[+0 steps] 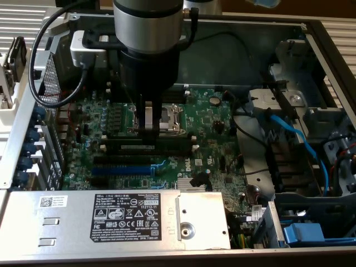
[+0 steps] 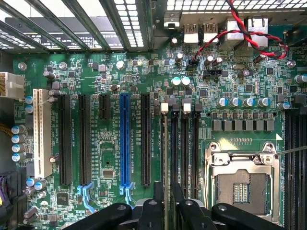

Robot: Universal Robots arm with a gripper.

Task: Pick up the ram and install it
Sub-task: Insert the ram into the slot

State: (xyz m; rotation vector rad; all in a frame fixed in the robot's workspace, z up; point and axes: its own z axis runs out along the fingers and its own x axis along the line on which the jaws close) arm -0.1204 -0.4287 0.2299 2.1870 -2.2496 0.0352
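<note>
Wrist view: ram thin, edge-on | exterior view: white label visible | end effector: grip cannot tell

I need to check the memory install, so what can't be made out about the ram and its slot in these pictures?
Seating depth of the ram: wrist view sees it edge-on; exterior view, the gripper covers its middle.
Text on the ram's label: exterior view, too small to read.
CPU socket: exterior view, partly behind the arm.
</note>
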